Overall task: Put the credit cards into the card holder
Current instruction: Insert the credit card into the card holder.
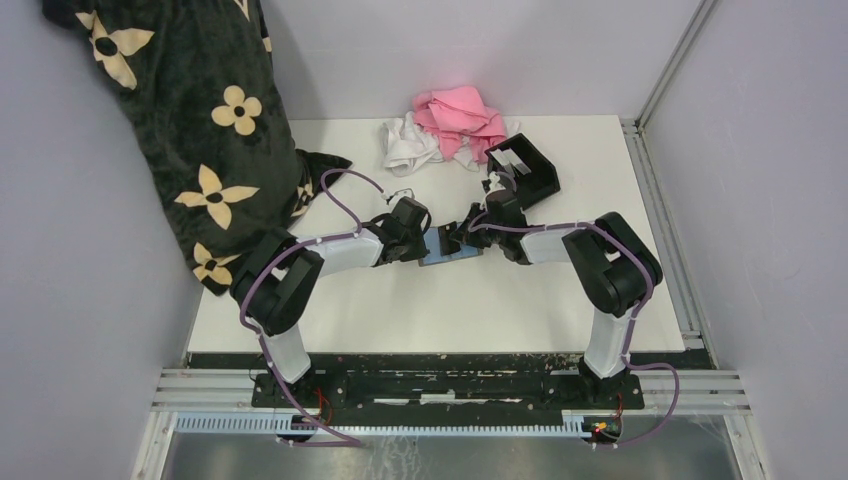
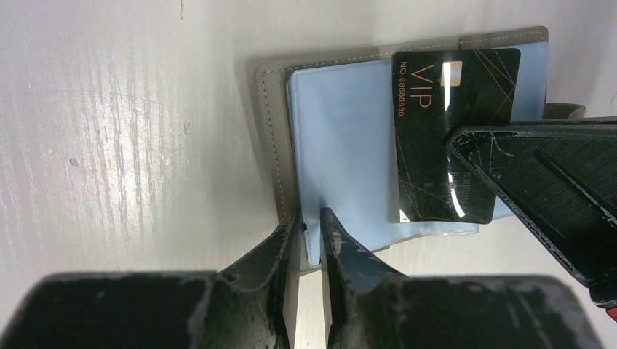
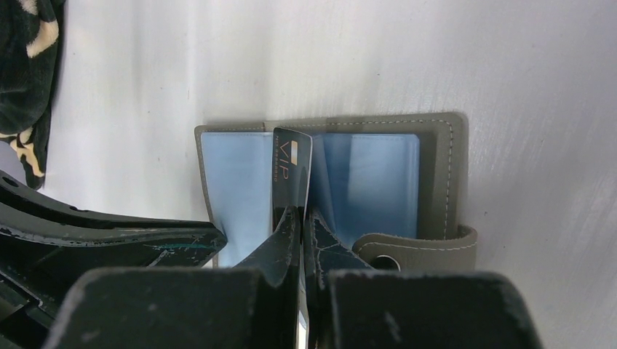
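Top view: my left tool (image 1: 428, 243) and right tool (image 1: 462, 235) meet over the grey card holder (image 1: 450, 256), mid-surface (image 1: 400, 310). Left wrist: the left jaws, narrowly apart, pinch 1 blue sleeve (image 2: 342, 145). Right wrist: I see the right tool clamping the black VIP card (image 3: 292, 163), its edge among the holder's sleeves.

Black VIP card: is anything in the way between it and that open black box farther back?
The right end effector lies between them. The black VIP card, pinched by the right end effector, stands among the blue sleeves of the grey wallet; the black box sits just beyond it.
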